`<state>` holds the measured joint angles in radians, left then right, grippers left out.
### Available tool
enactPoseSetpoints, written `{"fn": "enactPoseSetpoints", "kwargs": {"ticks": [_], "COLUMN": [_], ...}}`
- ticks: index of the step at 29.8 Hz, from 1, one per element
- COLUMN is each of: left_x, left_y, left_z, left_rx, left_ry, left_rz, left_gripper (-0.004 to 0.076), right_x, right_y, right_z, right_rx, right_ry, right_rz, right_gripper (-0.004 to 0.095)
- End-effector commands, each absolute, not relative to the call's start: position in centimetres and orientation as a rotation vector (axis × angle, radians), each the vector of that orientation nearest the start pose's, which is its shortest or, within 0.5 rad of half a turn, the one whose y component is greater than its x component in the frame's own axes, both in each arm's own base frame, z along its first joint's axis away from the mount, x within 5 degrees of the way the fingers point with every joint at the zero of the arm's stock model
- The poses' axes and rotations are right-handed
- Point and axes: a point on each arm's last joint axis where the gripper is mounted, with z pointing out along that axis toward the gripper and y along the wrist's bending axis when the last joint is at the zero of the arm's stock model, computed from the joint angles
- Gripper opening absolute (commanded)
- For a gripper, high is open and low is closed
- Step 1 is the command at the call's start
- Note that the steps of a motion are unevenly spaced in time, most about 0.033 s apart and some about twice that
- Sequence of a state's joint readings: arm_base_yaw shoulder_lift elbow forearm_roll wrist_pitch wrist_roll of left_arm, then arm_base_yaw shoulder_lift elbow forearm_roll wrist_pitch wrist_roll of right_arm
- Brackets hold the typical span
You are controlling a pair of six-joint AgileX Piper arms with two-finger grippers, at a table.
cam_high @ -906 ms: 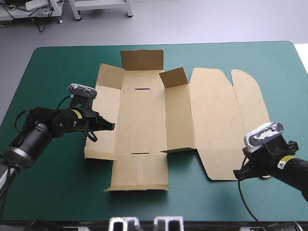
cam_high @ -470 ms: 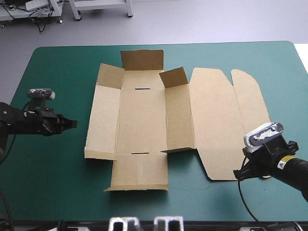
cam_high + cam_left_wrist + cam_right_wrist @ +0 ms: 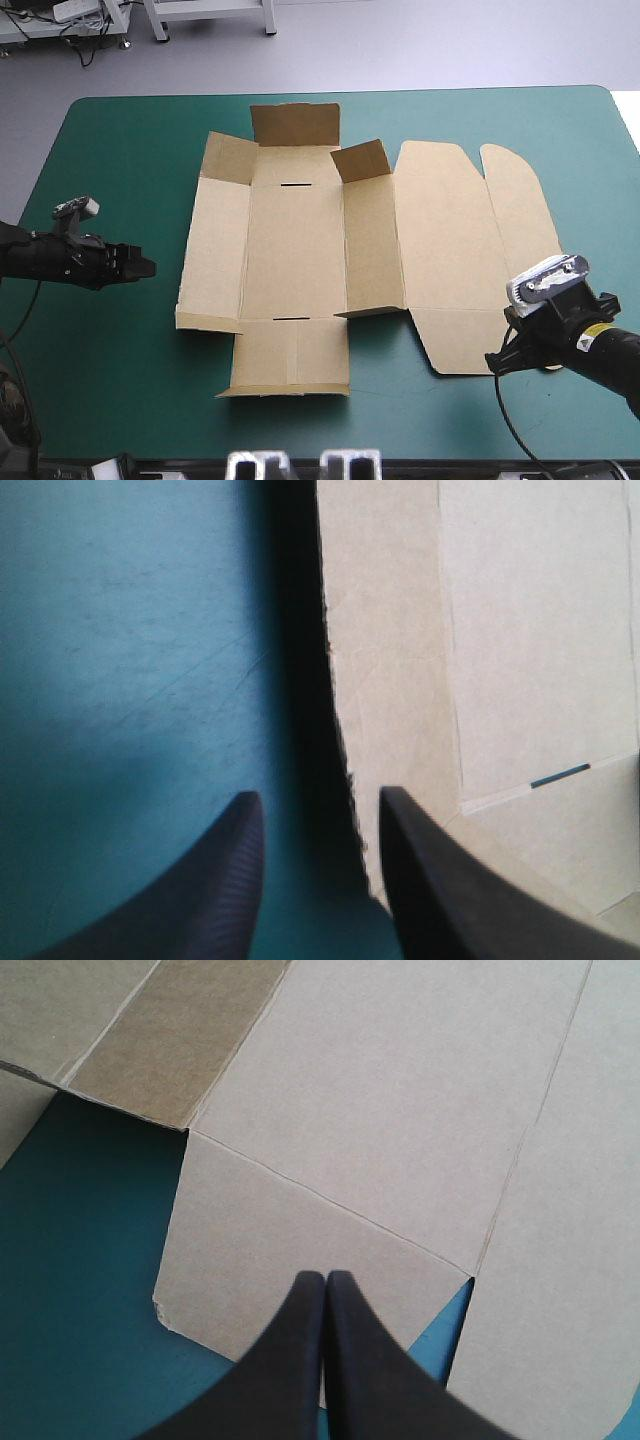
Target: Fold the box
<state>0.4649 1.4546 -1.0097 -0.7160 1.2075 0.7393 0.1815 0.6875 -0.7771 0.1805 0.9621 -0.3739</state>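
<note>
Sole label in sight: a small yellow label on the right arm, lower right of the high view, too small to read.

Counted: one box, two grippers, and two thin dark slots in the board's middle column, one toward the top and one lower down.

Spread open as a single cut sheet of brown board over the middle and right of the teal-green cover, creased into long panels. Mostly flat. At top centre a far flap standing up; just right of it a smaller flap tilted up as well. At the upper right, two round-cornered lobes lying flat, side by side.

At mid-left of the high view, the left gripper, over bare cover, apart from the box's left edge and pointing toward it. Seen from its own wrist, the left gripper with black fingers parted, nothing clamped; the board's cut edge just ahead, running toward one finger, with one slot farther on.

At lower right of the high view, the right gripper, at the edge of the near-right flap. Seen from its own wrist, the right gripper pressed together into one point above that flap; touching the board or not, cannot tell.
</note>
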Motion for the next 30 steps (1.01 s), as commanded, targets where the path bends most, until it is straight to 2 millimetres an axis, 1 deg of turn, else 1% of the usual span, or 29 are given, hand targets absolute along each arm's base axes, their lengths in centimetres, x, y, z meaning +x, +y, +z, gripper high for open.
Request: {"fn": "enactPoseSetpoints", "kwargs": {"ticks": [1,2,4,6,10,15,19,21,22,26,28,30], "left_x": [26.8,27.1,27.8,28.4,29.3,30.0,30.4,30.7,30.8,31.1,31.2,31.4], "left_y": [6.0,6.0,6.0,5.6,4.1,1.6,0.3,0.2,0.2,0.3,0.3,0.2], "left_z": [27.1,26.6,25.5,24.4,22.6,21.7,21.5,21.4,21.4,21.3,21.4,21.6], "left_rx": [0.07,0.073,0.053,0.071,0.114,0.227,0.243,0.206,0.179,0.119,0.095,0.089], "left_ry": [2.561,2.558,2.567,2.582,2.633,2.664,2.672,2.671,2.674,2.67,2.653,2.621], "left_rz": [-0.963,-0.996,-1.052,-1.088,-1.16,-1.189,-1.169,-1.141,-1.127,-1.1,-1.111,-1.134], "left_gripper": [0.0454,0.047,0.0472,0.0472,0.0472,0.0471,0.0438,0.0377,0.0328,0.0083,-0.001,-0.0007], "right_x": [11.1,11.1,11.1,11.1,11.1,11.1,11.1,11.1,11.1,11.1,11.1,11.1], "right_y": [3.5,3.5,3.5,3.5,3.5,3.5,3.5,3.5,3.5,3.5,3.5,3.5], "right_z": [34.5,34.5,34.5,34.5,34.5,34.5,34.5,34.5,34.5,34.5,34.5,34.5], "right_rx": [-0.569,-0.569,-0.569,-0.569,-0.569,-0.569,-0.569,-0.569,-0.569,-0.569,-0.568,-0.568], "right_ry": [2.195,2.195,2.195,2.195,2.195,2.195,2.195,2.195,2.195,2.195,2.195,2.195], "right_rz": [0.138,0.138,0.138,0.138,0.138,0.138,0.138,0.138,0.138,0.139,0.144,0.144], "right_gripper": [-0.002,-0.002,-0.002,-0.002,-0.002,-0.002,-0.002,-0.002,-0.002,-0.002,-0.002,-0.002]}}
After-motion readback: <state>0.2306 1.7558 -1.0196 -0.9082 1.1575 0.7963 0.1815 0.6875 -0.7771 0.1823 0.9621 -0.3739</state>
